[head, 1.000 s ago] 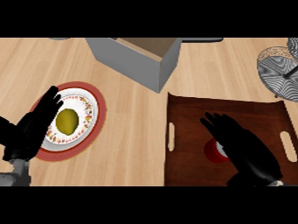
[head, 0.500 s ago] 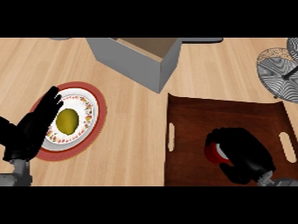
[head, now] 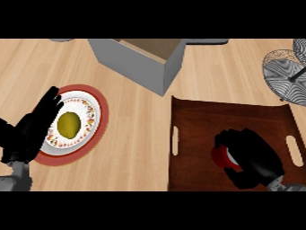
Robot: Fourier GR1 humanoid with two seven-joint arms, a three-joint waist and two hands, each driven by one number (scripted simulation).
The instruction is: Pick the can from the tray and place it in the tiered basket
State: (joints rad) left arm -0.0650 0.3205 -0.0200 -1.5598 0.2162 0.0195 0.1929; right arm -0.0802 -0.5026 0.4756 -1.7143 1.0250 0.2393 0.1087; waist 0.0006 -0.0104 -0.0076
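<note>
- The red can point(head: 219, 155) sits on the brown tray point(head: 208, 119), near right.
- The right hand point(head: 251, 157) is curled round it, hiding most of it.
- The tiered basket point(head: 291, 76) stands far right.
- The left hand point(head: 26, 132) rests straight-fingered, near left, by a plate point(head: 94, 117).

The right robot hand point(head: 253, 158) curls over the red can point(head: 219, 155) on the tray point(head: 208, 117); the tiered basket point(head: 291, 75) stands well beyond it.

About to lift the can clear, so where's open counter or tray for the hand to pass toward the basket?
Bare tray lies ahead of the right hand and can; bare counter runs between the grey box and tiered basket. Crowded at left: plate and left hand.
</note>
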